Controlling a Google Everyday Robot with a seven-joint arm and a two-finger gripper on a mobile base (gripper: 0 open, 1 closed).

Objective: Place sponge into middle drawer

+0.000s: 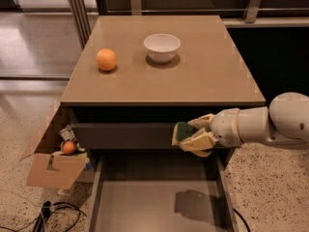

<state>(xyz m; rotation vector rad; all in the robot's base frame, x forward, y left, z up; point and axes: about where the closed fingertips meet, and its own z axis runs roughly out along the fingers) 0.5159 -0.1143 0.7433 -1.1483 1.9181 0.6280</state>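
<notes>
My gripper (195,133) comes in from the right on a white arm and is shut on the sponge (183,131), whose dark green top and yellow body show between the cream fingers. It hangs in front of the cabinet, just below the countertop edge and above the right part of the open middle drawer (145,202). The drawer is pulled out, with a plain grey floor and thin dark side walls. The gripper's shadow falls on the drawer floor at the right.
On the tan countertop (207,76) sit an orange fruit (106,60) and a white bowl (162,47). A dark drawer front (120,135) is under the counter. A cardboard box (50,163) with clutter stands on the floor at the left, cables beside it.
</notes>
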